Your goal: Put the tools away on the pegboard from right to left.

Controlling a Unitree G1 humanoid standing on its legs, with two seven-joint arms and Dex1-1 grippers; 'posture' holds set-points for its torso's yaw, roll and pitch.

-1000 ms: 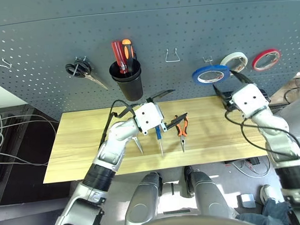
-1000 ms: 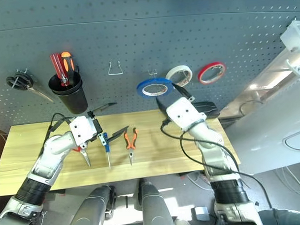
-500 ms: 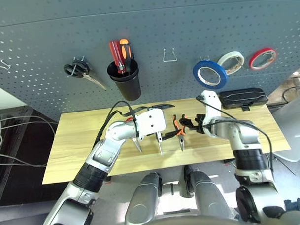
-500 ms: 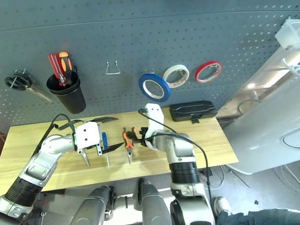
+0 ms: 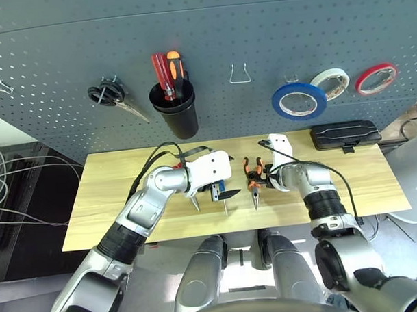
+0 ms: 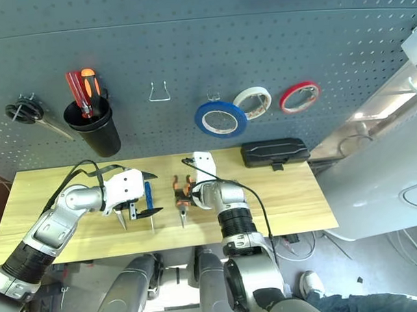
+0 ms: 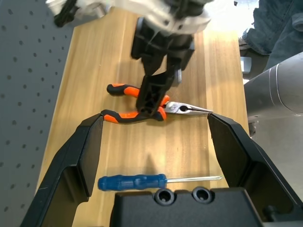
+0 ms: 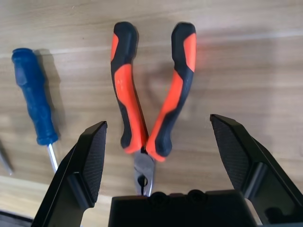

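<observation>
Head view: blue tape roll [image 5: 299, 101] already hung on pegboard [image 5: 205, 53], upper right; pliers [image 5: 252, 178] flat on counter [image 5: 127, 179], centre, next in order.

Left wrist view: left hand [image 7: 156, 142] spread wide, empty, above screwdriver [image 7: 137, 181].

Right wrist view: right hand [image 8: 161, 151] wide open, empty, straddling pliers for pickup.

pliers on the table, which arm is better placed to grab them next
Right. Its open end effector sits over the pliers, one finger on each side of the handles. The left end effector, also open, is over the screwdriver, beside the pliers.
</observation>
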